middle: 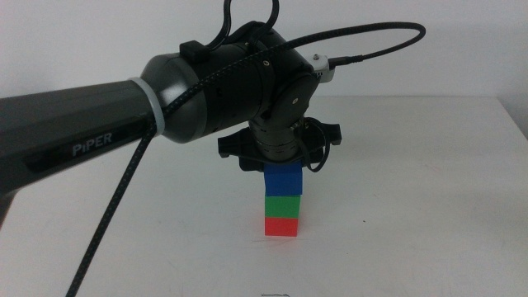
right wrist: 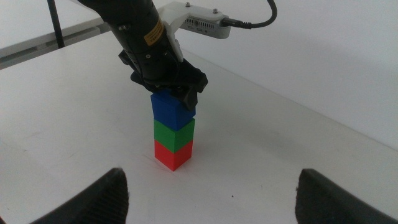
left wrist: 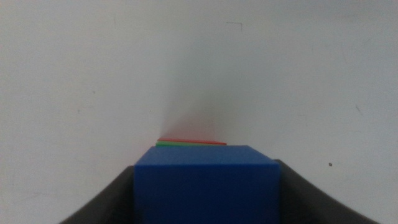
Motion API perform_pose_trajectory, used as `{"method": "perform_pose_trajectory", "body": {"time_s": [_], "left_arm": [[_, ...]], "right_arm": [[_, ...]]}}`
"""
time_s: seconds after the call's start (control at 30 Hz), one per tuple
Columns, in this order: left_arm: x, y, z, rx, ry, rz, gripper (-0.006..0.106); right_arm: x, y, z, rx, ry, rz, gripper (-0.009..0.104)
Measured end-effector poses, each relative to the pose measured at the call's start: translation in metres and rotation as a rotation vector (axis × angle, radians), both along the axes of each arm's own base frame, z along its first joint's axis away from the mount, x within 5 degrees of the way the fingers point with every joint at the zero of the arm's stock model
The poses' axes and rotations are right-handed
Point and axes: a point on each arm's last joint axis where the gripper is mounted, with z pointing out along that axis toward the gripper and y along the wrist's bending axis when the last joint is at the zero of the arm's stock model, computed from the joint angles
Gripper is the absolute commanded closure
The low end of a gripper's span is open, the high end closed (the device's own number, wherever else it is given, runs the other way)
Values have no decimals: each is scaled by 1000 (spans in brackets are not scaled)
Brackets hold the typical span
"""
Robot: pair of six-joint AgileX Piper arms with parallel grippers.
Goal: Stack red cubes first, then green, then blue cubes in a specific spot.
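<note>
A three-cube stack stands on the white table: the red cube (middle: 281, 225) at the bottom, the green cube (middle: 283, 204) on it, the blue cube (middle: 285, 181) on top. My left gripper (middle: 284, 170) reaches down over the stack from the left, shut on the blue cube (left wrist: 205, 183), with a dark jaw against each side. In the left wrist view only thin edges of the green cube (left wrist: 177, 144) and the red cube (left wrist: 193, 141) peek out past the blue one. My right gripper (right wrist: 211, 205) stands open, away from the stack (right wrist: 174, 134), holding nothing.
The white tabletop (middle: 412, 206) spreads around the stack, with its far edge meeting a pale wall. The left arm's thick dark body (middle: 206, 91) and its looping cable (middle: 115, 206) hang over the table's left half.
</note>
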Motion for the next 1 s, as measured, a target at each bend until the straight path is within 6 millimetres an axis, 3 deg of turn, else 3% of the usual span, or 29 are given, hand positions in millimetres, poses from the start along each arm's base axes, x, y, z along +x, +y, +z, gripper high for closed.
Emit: {"method": "perform_pose_trajectory", "body": {"time_s": [0.3,0.47,0.73,1.0], "left_arm": [[1,0,0,27,-14,-43,11],[-4,4,15,40,-52,-119,10],[-37,39,91,8,-185,-197,10],[-75,93,139,142,-225,-177,10]], "right_arm": [[0,0,0,0,0,0,4],[0,0,0,0,0,0,4],[0,0,0,0,0,0,4],[0,0,0,0,0,0,4]]}}
